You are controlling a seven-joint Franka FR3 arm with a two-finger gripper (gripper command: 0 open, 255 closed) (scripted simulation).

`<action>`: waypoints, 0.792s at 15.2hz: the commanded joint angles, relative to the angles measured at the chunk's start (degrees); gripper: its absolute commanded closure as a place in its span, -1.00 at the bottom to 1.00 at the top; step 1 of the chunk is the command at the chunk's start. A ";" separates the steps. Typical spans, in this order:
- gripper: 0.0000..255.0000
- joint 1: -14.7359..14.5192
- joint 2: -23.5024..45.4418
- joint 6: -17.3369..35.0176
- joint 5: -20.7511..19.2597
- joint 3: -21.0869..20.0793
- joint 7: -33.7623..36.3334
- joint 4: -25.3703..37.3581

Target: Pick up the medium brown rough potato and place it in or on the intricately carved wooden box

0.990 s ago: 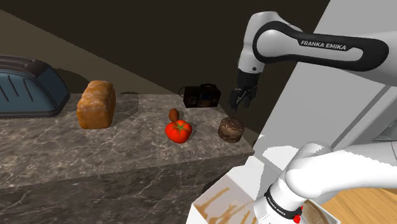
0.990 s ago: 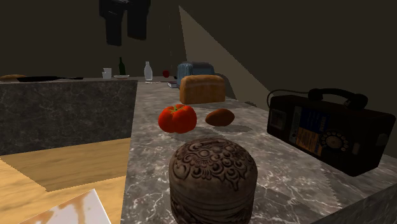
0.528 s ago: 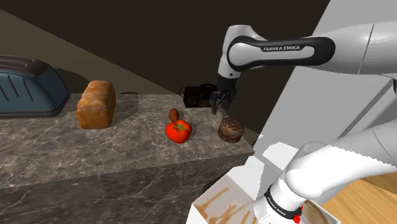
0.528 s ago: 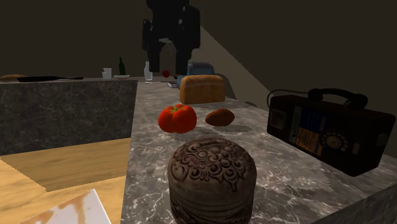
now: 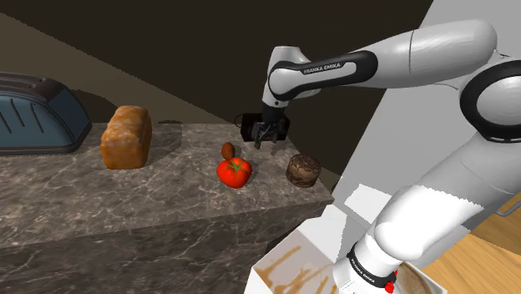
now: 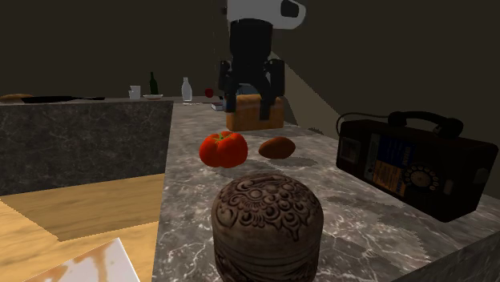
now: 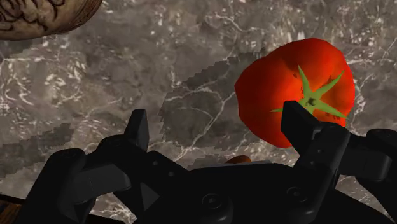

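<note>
gripper [image 5: 265,139] spread wide and empty above the counter [image 5: 167,200]
in the second exterior view the carved box [image 6: 268,220] sits nearest; beyond it the potato [image 6: 277,147] lies just right of the tomato [image 6: 223,149], long axis left-right, below the gripper and apparently a little past it.

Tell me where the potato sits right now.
In the shoulder view the potato lies on the counter just beyond the tomato, left of the carved box; in the second exterior view it sits right of the tomato.
</note>
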State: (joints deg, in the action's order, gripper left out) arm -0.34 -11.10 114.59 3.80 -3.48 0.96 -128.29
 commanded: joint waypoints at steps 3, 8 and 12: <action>-1.00 -0.23 8.62 3.82 0.34 -0.20 -0.58 5.91; -1.00 -0.58 19.20 7.01 0.60 -0.56 -1.09 14.63; -1.00 -0.92 27.77 8.24 0.65 -0.84 -1.40 23.06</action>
State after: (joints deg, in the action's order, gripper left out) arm -1.06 13.83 122.86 4.52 -4.20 -0.56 -108.42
